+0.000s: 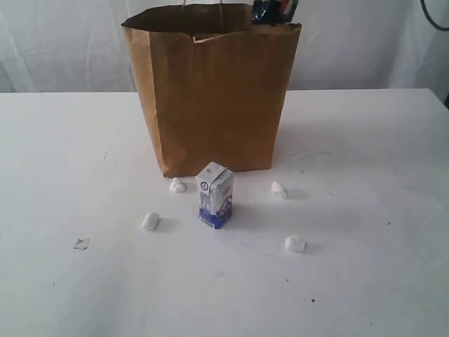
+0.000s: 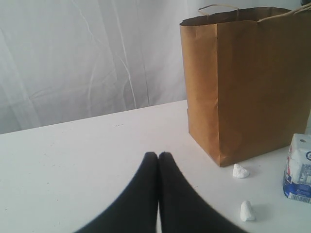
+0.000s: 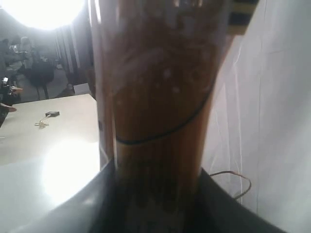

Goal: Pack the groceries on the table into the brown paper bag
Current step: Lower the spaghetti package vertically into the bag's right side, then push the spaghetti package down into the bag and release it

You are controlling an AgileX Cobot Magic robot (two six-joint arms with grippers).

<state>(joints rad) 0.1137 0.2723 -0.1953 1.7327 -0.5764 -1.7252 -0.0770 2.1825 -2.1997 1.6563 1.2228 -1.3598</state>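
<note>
The right gripper [image 3: 155,208] clamps a long clear spaghetti pack [image 3: 160,97]; left gripper [image 2: 158,155] closed, empty; small white-blue carton [image 1: 215,194] stands six o'clock of upright brown paper bag [image 1: 214,98].

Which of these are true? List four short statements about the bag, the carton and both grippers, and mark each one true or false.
1. The carton stands upright on the table, in front of the bag. True.
2. The bag lies flat on its side. False: it stands upright with its mouth open at the top.
3. The left gripper is shut and holds nothing. True.
4. The right gripper is empty. False: it is shut on the spaghetti pack.
</note>
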